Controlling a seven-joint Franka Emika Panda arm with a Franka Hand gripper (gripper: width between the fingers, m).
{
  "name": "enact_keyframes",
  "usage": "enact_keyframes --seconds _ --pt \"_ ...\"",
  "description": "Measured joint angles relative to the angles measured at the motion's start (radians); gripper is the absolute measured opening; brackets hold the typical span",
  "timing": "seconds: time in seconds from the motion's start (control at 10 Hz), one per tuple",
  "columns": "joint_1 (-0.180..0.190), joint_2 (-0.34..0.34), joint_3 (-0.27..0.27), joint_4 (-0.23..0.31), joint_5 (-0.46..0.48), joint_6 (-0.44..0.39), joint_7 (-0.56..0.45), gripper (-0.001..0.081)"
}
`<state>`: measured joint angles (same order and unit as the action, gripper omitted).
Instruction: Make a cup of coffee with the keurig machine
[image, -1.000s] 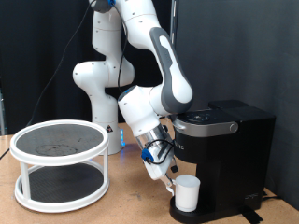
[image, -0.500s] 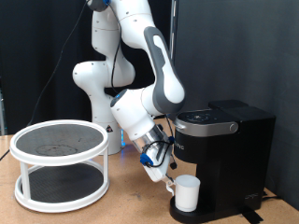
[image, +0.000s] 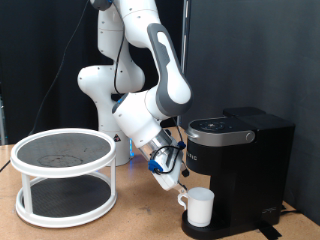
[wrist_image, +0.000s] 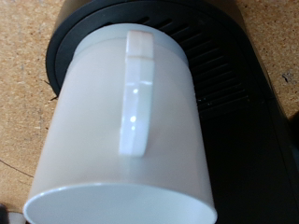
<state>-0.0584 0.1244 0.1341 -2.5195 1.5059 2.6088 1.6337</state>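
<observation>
The white cup (image: 200, 207) stands upright on the round drip base of the black keurig machine (image: 245, 160), under its head. The machine's top lid is down. My gripper (image: 174, 184) hangs tilted just to the exterior view's left of the cup, close to its handle side and apart from it, with nothing seen between the fingers. In the wrist view the cup (wrist_image: 126, 121) fills the picture with its handle (wrist_image: 138, 93) facing the camera, and the black slotted drip base (wrist_image: 201, 42) lies under it. My fingers do not show in the wrist view.
A white two-tier round rack (image: 65, 175) with dark shelves stands at the exterior view's left on the wooden table (image: 140, 220). A black curtain hangs behind. The robot's base (image: 105, 100) stands behind the rack's right edge.
My arm has swung a little to the exterior view's left, and the gripper has drawn slightly back from the cup. The cup stays on the drip base.
</observation>
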Motion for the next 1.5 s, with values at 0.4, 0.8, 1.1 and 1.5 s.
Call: enact_keyframes --seconds 0.4,0.8,1.1,1.5 --pt "-0.008 -0.01 -0.003 -0.028 -0.029 -0.02 -0.019 0.0734" --pt "-0.04 -0.145 -0.023 -0.135 -0.035 -0.115 -0.017 0.0734" --pt "-0.066 -0.261 -0.054 -0.186 -0.101 -0.213 0.066 0.0734" --pt "-0.077 -0.325 -0.071 -0.219 -0.206 -0.341 0.108 0.0734"
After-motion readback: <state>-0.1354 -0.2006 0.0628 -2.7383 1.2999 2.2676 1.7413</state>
